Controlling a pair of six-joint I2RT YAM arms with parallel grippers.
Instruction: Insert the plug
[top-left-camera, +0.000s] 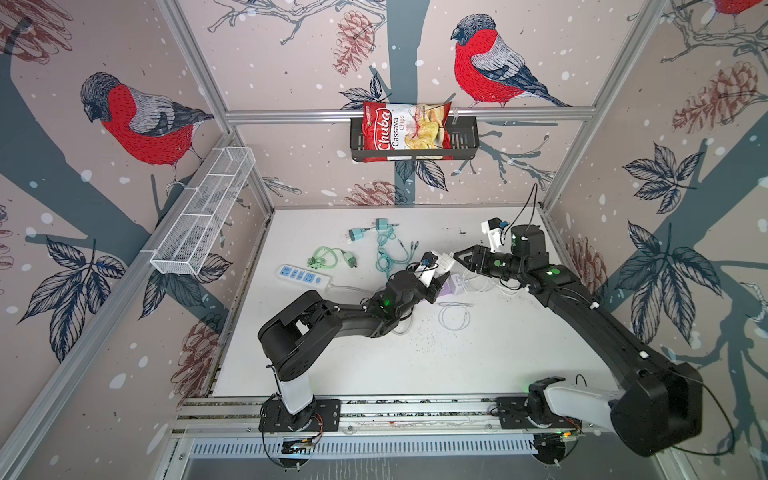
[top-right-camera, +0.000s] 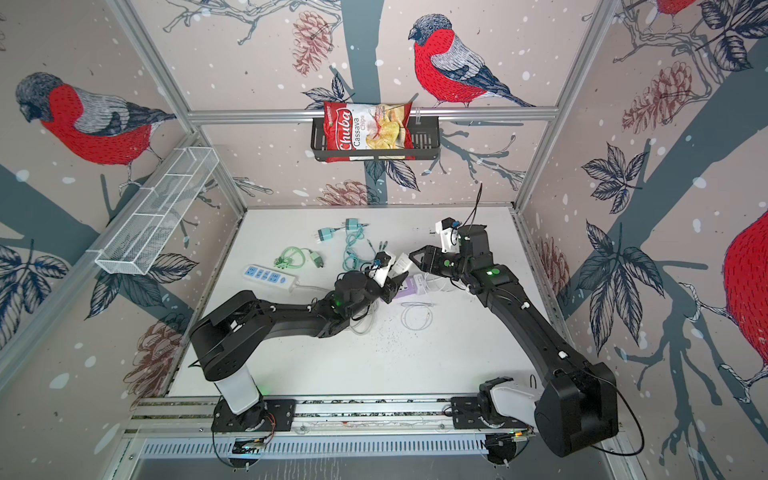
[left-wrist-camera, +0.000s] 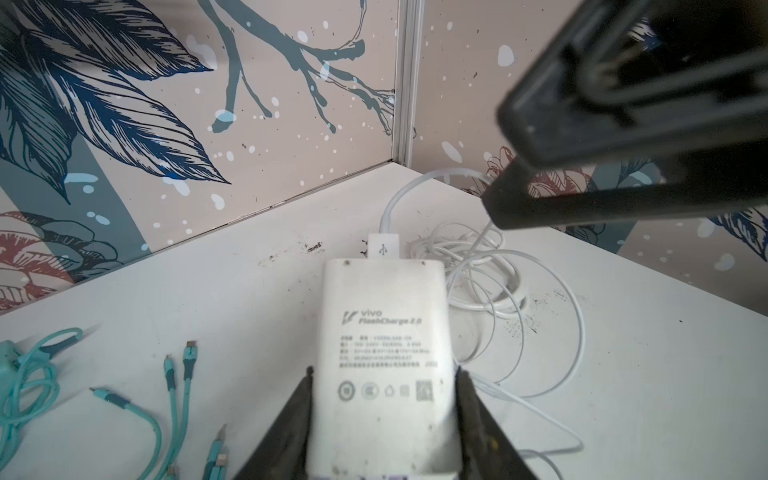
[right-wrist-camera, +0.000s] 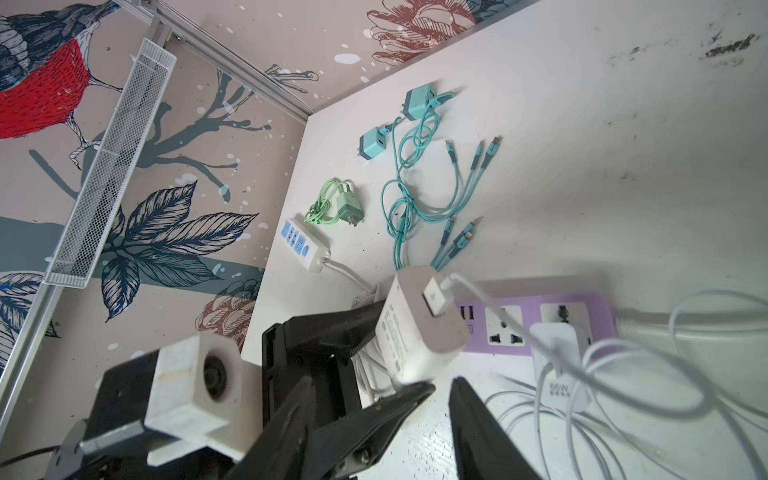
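The white charger (left-wrist-camera: 382, 332) is gripped across its two narrow sides by the left gripper (left-wrist-camera: 384, 376), whose jaws are closed firmly on the body at a middling width. The charger is held tilted just over the near end of the purple power strip (right-wrist-camera: 540, 301), beside a free socket; its prongs are hidden, so it cannot be told whether they have entered the strip. A USB plug (right-wrist-camera: 434, 297) is seated in the charger's outer face, and from it a white cable (right-wrist-camera: 623, 353) is led away in loose loops over the table (top-left-camera: 457, 365). The right gripper (right-wrist-camera: 442, 384) is held just beside the charger with its jaws partly apart and nothing between them. A second white charger (right-wrist-camera: 557, 361), marked 66W, is seen plugged into the purple strip further along. Farther out on the table, well apart from both grippers, teal cables (right-wrist-camera: 415, 187) with their adapters and a white power strip (right-wrist-camera: 303, 245) with blue sockets are laid.
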